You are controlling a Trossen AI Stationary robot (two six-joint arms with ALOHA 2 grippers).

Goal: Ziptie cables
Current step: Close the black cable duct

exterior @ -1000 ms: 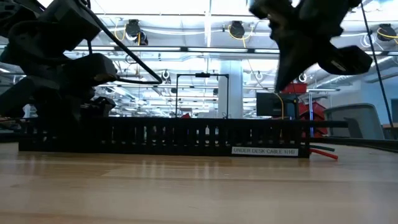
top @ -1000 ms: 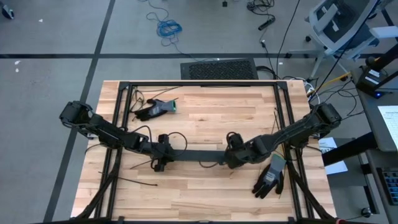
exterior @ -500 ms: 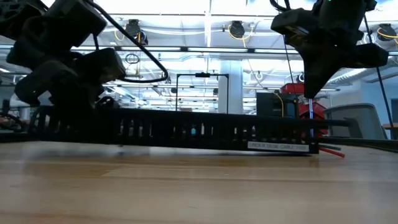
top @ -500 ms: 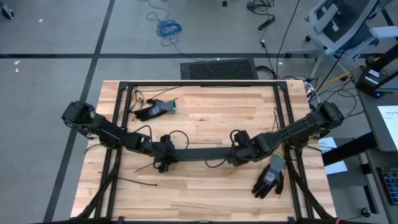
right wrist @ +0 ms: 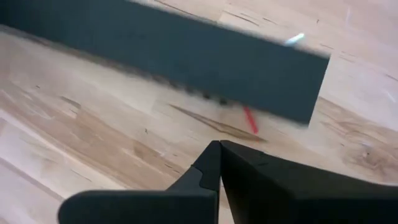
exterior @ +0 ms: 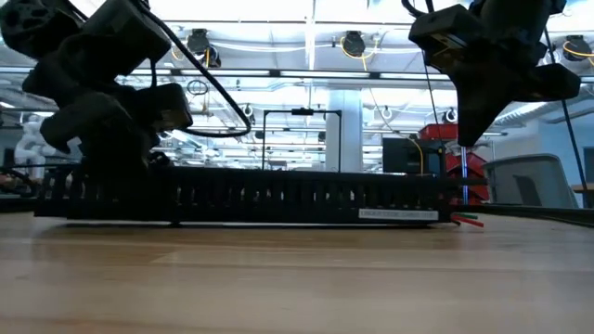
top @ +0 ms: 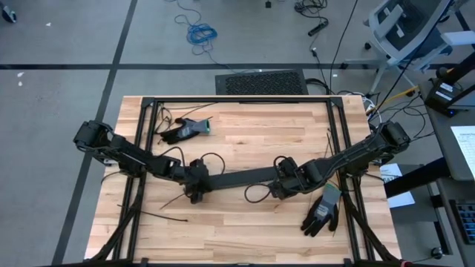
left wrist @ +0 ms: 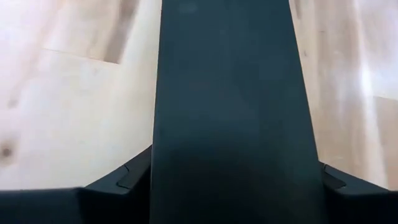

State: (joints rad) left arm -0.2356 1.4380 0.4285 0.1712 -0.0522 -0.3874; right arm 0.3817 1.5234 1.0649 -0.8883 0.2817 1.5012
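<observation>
left claw (top: 194,180) clamped on cable tray (top: 237,179) left end | right claw (top: 280,185) closed, empty, beside tray right end | cables (exterior: 469,220) poke from that end | no ziptie fastened yet

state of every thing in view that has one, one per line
left claw: closed on one end of the cable tray
right claw: shut, empty, beside the tray's other end
cable tray: lying angled on the table
cables: red and green tips poking out the tray end
</observation>
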